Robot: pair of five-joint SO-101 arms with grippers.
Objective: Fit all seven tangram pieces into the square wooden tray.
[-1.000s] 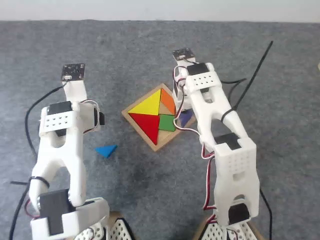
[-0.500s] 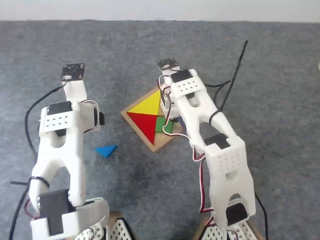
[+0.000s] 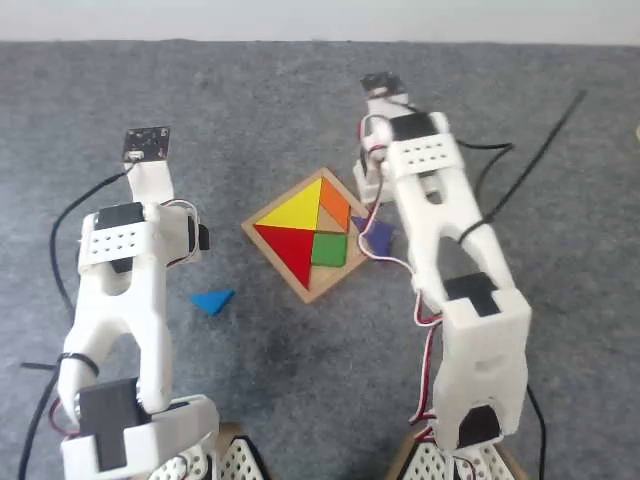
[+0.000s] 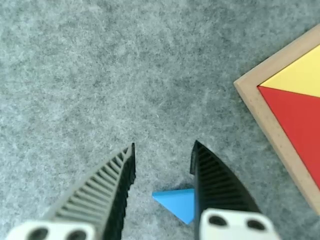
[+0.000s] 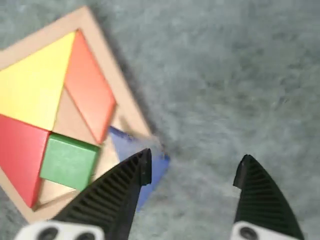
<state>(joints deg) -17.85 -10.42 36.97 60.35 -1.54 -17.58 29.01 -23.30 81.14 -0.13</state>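
Grip guide: right hand [image 5: 195,157] and left hand [image 4: 164,146] are hanging open, empty; purple piece [image 5: 145,167], at tray [image 5: 122,102] rim, is probably handling light, rigid, slick; pinching opposite edges suits.

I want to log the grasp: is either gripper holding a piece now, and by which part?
Nothing is held: the left gripper and the right gripper are both open.
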